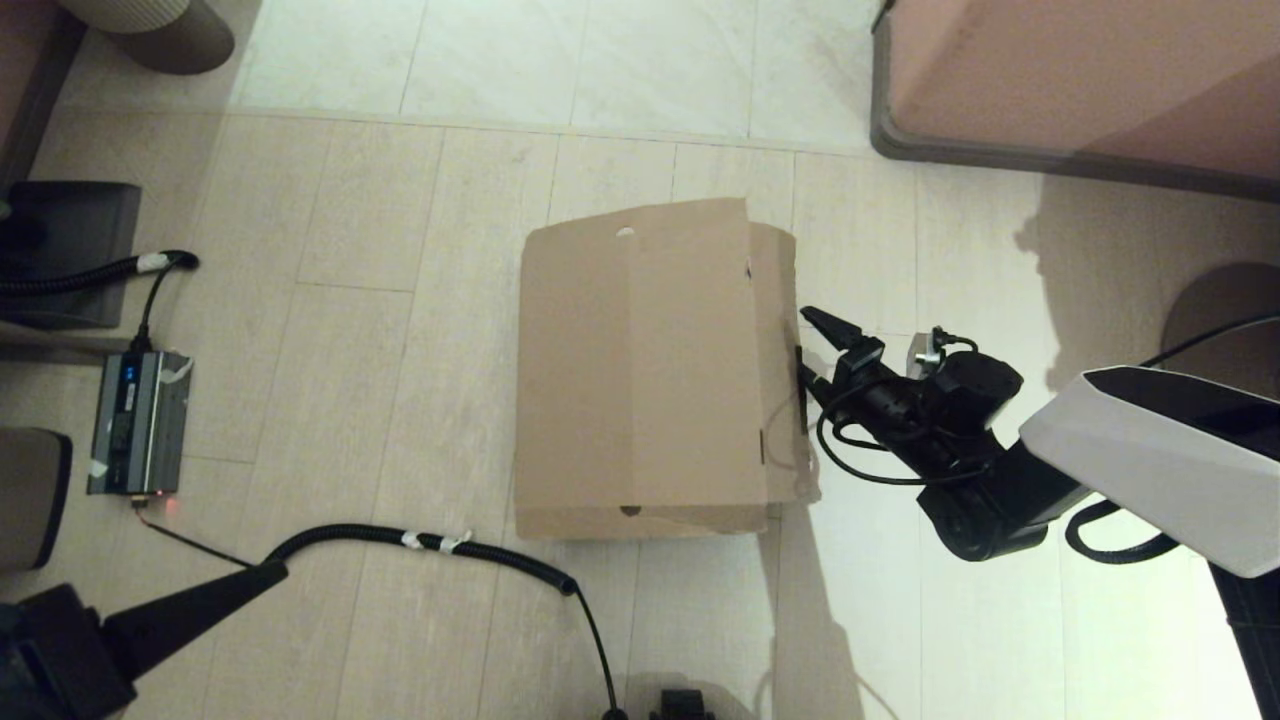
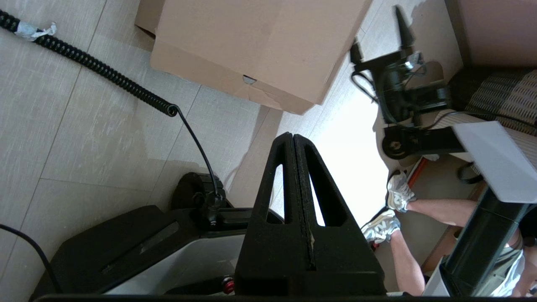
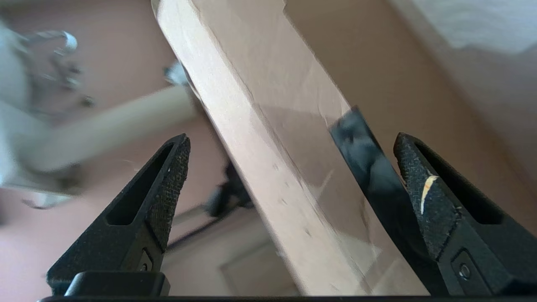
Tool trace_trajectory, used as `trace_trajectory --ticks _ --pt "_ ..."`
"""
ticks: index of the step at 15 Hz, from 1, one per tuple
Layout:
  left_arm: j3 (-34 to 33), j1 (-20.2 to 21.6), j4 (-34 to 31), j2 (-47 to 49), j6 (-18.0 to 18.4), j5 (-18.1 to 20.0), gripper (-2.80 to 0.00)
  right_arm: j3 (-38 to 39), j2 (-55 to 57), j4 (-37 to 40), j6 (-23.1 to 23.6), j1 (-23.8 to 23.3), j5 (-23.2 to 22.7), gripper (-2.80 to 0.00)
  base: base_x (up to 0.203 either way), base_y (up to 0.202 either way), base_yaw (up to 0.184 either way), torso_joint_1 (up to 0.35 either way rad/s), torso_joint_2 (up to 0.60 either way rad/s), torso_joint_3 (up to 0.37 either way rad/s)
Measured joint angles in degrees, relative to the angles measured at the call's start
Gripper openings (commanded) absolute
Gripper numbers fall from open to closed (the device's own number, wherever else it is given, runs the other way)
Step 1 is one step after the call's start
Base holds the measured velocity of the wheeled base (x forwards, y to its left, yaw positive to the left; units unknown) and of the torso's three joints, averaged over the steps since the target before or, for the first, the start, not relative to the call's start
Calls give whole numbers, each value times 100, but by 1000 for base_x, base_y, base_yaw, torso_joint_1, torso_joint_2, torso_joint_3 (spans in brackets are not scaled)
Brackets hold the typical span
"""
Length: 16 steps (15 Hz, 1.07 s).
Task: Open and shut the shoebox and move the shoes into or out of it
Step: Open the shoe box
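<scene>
Left gripper (image 2: 298, 176) parked low at near left, fingers pressed together, holding nothing, well apart from the work. A coiled black cable (image 1: 440, 545) runs along the floor (image 1: 400, 350) just near of the box. Shoebox (image 1: 640, 370) sits on the floor mid-scene, lid down or nearly so, its edge flap with the dark tape strip (image 3: 369, 176) hanging on the right side. Shoes not visible in the head view; cannot tell if they are inside. Right gripper (image 1: 812, 350) is at the box's right side, fingers spread apart, straddling the lid's edge flap at the tape, not yet clamped.

Risks, as a guess: closing on thin flap alone may bend or tear the cardboard; a shallow bite could slip off when lifting; pulling sideways instead of up could drag the light box across the floor.
</scene>
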State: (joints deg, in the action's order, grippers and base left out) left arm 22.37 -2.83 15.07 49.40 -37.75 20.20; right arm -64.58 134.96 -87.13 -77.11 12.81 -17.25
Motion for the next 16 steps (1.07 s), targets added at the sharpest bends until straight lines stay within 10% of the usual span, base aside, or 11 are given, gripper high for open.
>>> trace_trajectory --ticks 10,16 --pt "799 -231 -112 469 16 35 -280 53 -1140 -2 -276 503 -199 0 0 0 0 0 0 0" --pt "940 -1224 -78 796 0 39 -280 -178 -1588 -5 -436 1161 -214 0 0 0 0 0 0 0"
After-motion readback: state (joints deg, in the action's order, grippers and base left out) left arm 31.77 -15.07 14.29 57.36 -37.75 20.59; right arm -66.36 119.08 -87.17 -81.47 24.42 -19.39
